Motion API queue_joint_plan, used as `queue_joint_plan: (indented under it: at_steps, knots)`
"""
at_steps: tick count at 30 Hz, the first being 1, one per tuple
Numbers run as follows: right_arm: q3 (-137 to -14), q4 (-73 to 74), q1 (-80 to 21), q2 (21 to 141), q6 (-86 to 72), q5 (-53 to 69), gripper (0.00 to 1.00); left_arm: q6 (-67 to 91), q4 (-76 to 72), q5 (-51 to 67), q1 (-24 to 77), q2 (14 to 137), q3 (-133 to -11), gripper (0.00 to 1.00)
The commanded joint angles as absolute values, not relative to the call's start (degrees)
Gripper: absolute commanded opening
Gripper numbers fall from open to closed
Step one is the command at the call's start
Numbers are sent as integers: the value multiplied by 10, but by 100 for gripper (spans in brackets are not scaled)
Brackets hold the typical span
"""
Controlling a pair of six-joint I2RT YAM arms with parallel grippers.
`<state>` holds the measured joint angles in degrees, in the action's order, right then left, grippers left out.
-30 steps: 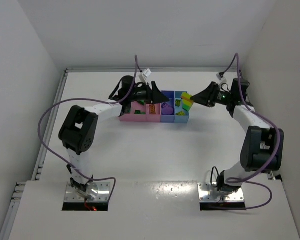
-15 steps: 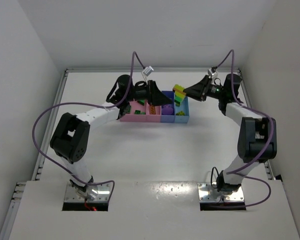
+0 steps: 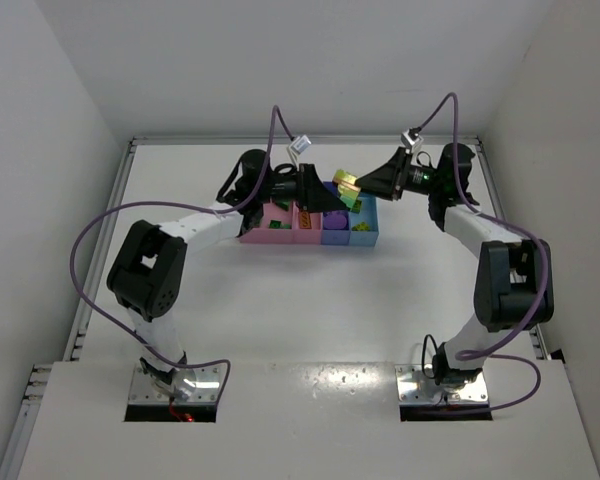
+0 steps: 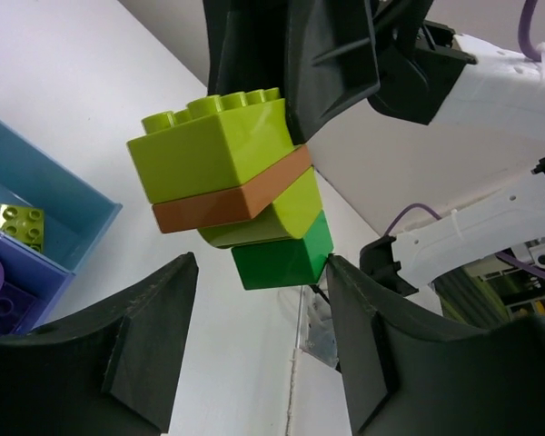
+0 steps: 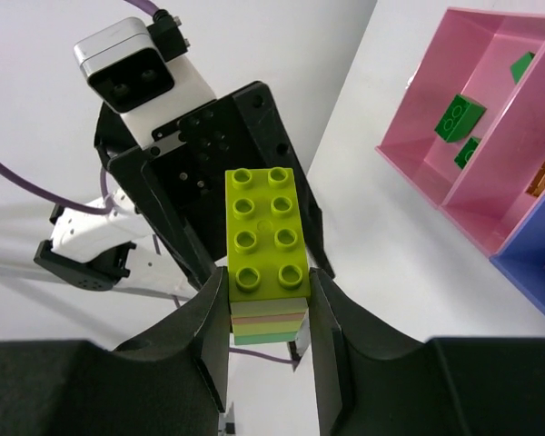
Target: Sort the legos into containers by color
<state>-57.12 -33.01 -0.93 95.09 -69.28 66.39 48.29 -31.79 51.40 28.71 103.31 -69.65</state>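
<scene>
My right gripper is shut on a lego clump and holds it in the air above the containers. The clump stacks yellow-green, orange, yellow-green and green bricks; it also shows in the right wrist view, between the fingers of the right gripper. My left gripper is open, and the left wrist view shows this gripper with its jaws on either side of the clump's green end. The green corner is at the right finger; the left finger is apart.
The wide pink bin holds green bricks. The narrow pink bin holds orange ones, the blue bin purple ones. The light blue bin holds a yellow-green brick. White walls stand close behind and beside.
My right gripper has carried the clump up and left from the light blue bin, toward the left gripper. The left gripper now faces it at the clump's end.
</scene>
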Motion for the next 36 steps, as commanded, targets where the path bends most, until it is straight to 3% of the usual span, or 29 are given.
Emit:
queue_joint_plan:
  at_steps: [1,8,10,14,17,18,21,28,34,36]
  knots:
    - [-596,-364,-18,927,-696,675,0,483,-344,519,289,1037,-719,64]
    - [-596,-369,-23,939,-691,675,0,516,-406,536,289,1037,-713,60]
    - [-602,-369,-23,945,-691,675,0,516,-406,541,289,1037,-708,56]
    - [-614,-376,-23,957,-691,675,0,516,-406,541,289,1032,-702,41]
    - [-626,-384,-23,962,-691,665,0,511,-406,547,294,1027,-697,25]
    - [-634,-390,-23,968,-691,664,0,511,-400,547,294,1027,-697,13]
    - [-647,-390,-12,974,-691,659,0,505,-400,547,294,1014,-674,1]
    - [-688,-384,11,999,-691,654,0,393,-272,520,252,931,-600,0]
    - [-666,-366,11,999,-672,659,0,296,-74,294,167,868,-595,0]
    - [-666,-354,6,999,-654,659,0,274,-41,221,156,868,-603,7]
